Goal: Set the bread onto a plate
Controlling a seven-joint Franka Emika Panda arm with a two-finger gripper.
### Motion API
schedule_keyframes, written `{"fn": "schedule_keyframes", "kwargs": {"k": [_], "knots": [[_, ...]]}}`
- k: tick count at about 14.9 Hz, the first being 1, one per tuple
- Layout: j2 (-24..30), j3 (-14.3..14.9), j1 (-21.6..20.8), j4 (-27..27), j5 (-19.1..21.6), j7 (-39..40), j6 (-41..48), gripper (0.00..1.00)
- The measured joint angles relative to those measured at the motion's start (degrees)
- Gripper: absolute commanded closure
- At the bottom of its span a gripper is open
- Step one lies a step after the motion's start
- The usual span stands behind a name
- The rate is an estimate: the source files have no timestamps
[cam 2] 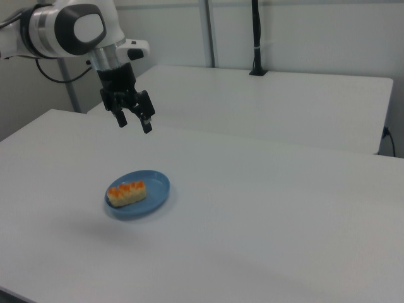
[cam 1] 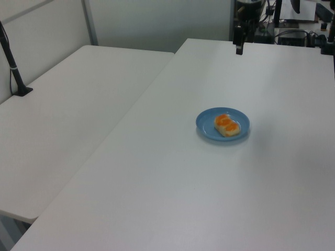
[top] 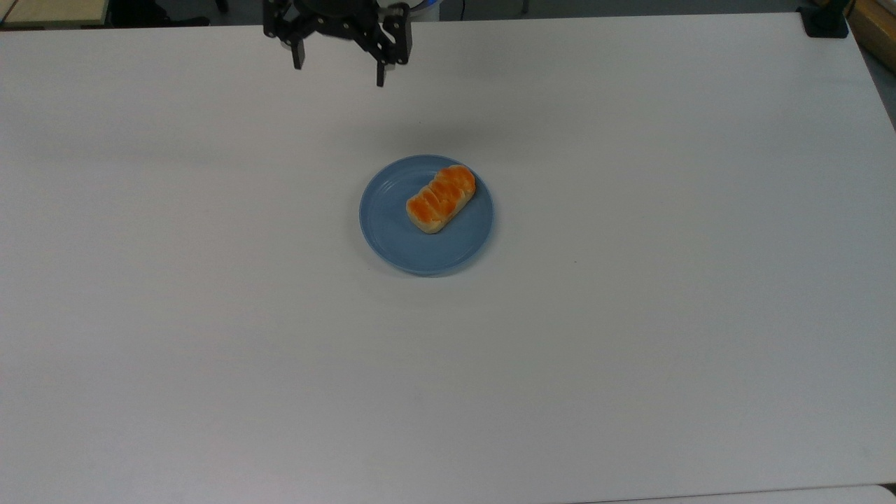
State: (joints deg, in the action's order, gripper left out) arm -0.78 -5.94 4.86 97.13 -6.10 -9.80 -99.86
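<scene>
On the round light-blue plate (top: 392, 238), the glossy orange-brown bread roll (top: 440, 198) is being left, the gripper (top: 338, 66) being held high with fingers (top: 381, 70) spread and empty, leaving nothing further required.

A: What sort of place is this?

B: A robotics lab or test room. A white robot arm (cam 2: 69, 28) stands at a plain white table (top: 630, 315), with a second white table (cam 1: 68, 120) just beside it.

A: Anything else that shows it?

B: Bare pale partition walls (cam 2: 303, 31) behind, a black clamped pole (cam 2: 257, 38) at a table edge, and loose cables and equipment (cam 1: 293, 34) at the far end in the left view.
</scene>
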Motion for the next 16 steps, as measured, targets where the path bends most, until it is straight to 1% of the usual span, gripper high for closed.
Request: {"fn": "schedule_keyframes", "kwargs": {"k": [2, 4, 7, 9, 10, 13, 16], "knots": [[0.33, 0.33, 0.95, -0.6, 1.59, 1.94, 0.4, 0.0], [0.36, 1.25, 1.59, -1.42, 2.84, 4.25, 0.4, 0.0], [0.35, 2.34, 1.76, -2.04, 3.34, 8.08, 0.82, 0.0], [0.32, 2.7, 1.66, -2.15, 3.34, 8.39, 0.99, 0.0], [0.29, 3.35, 1.34, -2.19, 3.34, 8.47, 0.99, 0.0], [0.15, 6.55, -0.61, -2.25, 3.37, 9.74, 0.99, 0.0], [0.12, 7.44, -0.77, -2.28, 3.8, 11.11, 0.99, 0.0]]}}
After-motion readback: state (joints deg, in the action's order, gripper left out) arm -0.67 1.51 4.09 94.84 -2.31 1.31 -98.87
